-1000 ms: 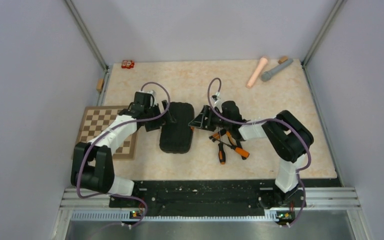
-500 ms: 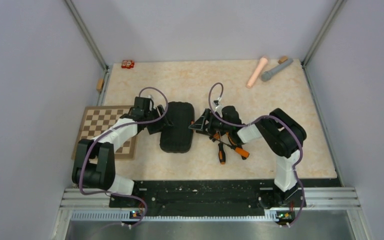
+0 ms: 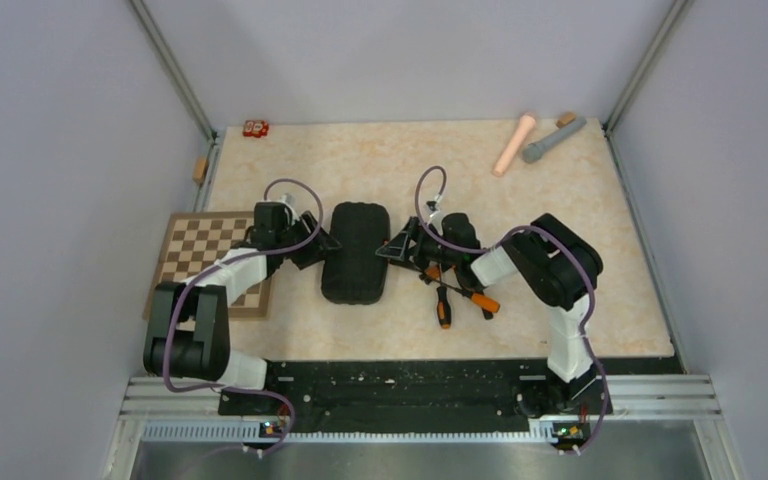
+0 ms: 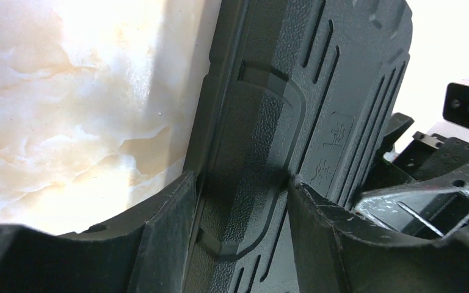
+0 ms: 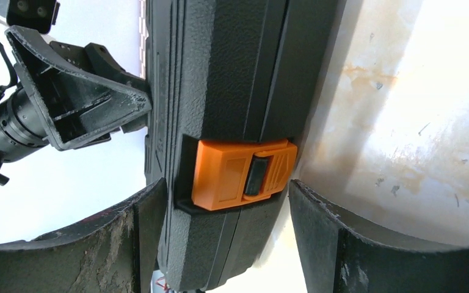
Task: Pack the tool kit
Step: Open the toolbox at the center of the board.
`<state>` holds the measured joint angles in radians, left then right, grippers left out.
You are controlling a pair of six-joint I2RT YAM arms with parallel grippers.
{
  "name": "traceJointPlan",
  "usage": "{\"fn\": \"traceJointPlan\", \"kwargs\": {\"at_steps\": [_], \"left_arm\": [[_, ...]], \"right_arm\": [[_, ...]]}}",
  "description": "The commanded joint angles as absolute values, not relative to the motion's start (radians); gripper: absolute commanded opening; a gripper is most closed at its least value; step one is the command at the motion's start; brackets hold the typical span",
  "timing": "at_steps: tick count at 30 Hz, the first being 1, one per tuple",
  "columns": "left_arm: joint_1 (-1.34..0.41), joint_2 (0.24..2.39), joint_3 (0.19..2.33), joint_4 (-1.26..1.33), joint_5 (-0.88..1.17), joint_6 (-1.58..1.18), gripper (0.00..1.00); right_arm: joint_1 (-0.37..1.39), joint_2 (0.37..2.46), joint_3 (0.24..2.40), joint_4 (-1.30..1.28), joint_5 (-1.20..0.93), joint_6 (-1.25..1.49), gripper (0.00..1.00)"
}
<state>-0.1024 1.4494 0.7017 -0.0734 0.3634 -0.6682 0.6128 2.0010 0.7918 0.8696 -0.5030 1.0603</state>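
top view
desk: beige marbled desk (image 3: 580, 230), both arms reaching in from the near edge.
case: black tool kit case (image 3: 355, 253), closed, lying flat mid-desk between the two arms, its long side running away from the bases.
left tool: left tool (image 3: 324, 247) low at the case's left edge.
right tool: right tool (image 3: 392, 247) at the case's right edge, straight across from the other.
loose pieces: orange-and-black pliers and screwdrivers (image 3: 457, 292) heaped on the desk just right of the case, partly under the right wrist, outside the case.
chessboard: brown chessboard (image 3: 200, 250) at the desk's left edge, under the left arm.
cylinders: pink cylinder (image 3: 513, 143) and grey cylinder (image 3: 552, 138) side by side at the far right corner, well apart from the case.
corner: small red object (image 3: 255, 127) at the far left corner.

left wrist view
fingers: two black fingers (image 4: 159, 244) flank a raised moulded panel on the case's ribbed shell, the desk showing on the left.
state: left tool partly spread around that edge; i cannot tell whether it is clenched on the case or just beside it.
beyond: the right tool shows past the case's far side.

right wrist view
latch: orange latch (image 5: 244, 174) lying flat across the case's seam, centred between the fingers (image 5: 128, 256).
state: right tool spread wide, straddling the latch side; the tips meet the case's outline, but i cannot tell whether they press it.
beyond: the left tool shows on the opposite side of the case.
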Motion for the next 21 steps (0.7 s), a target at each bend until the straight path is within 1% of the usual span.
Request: {"fn": "traceJointPlan", "kwargs": {"at_steps": [1, 9, 12, 15, 21], "left_arm": [[-0.060, 1.503, 0.621, -0.152, 0.293, -0.664, 0.46], [-0.015, 1.494, 0.590, -0.124, 0.351, -0.681, 0.45], [-0.012, 1.497, 0.588, -0.122, 0.357, -0.682, 0.45], [-0.012, 1.496, 0.586, -0.120, 0.361, -0.681, 0.45], [-0.013, 1.485, 0.596, -0.118, 0.378, -0.685, 0.47]], "right_arm": [[0.609, 2.044, 0.837, 0.937, -0.506, 1.078, 0.72], [0.605, 2.098, 0.850, 1.113, -0.528, 1.150, 0.72], [0.604, 2.110, 0.857, 1.168, -0.545, 1.177, 0.67], [0.604, 2.111, 0.857, 1.197, -0.559, 1.177, 0.56], [0.604, 2.096, 0.855, 1.245, -0.580, 1.169, 0.26]]}}
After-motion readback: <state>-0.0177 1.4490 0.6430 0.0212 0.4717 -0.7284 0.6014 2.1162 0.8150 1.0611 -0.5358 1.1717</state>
